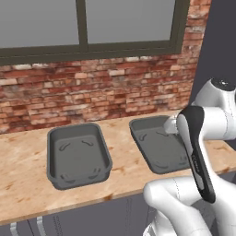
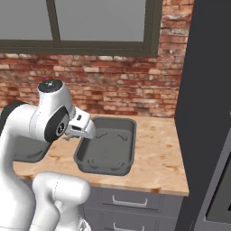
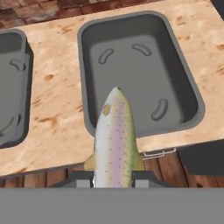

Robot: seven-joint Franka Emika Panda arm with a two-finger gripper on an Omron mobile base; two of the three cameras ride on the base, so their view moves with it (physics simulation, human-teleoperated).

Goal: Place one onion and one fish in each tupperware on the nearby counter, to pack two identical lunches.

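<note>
Two tupperwares (image 1: 78, 156) (image 1: 159, 145) sit side by side on the counter (image 1: 27, 184).

Both base views look forward and down at the counter (image 1: 27, 184); hand view peers closely over its front edge.

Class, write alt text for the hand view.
The gripper is shut on a speckled fish, whose head points over the near rim of an empty dark tupperware. A second tupperware sits on the tan counter.
</note>
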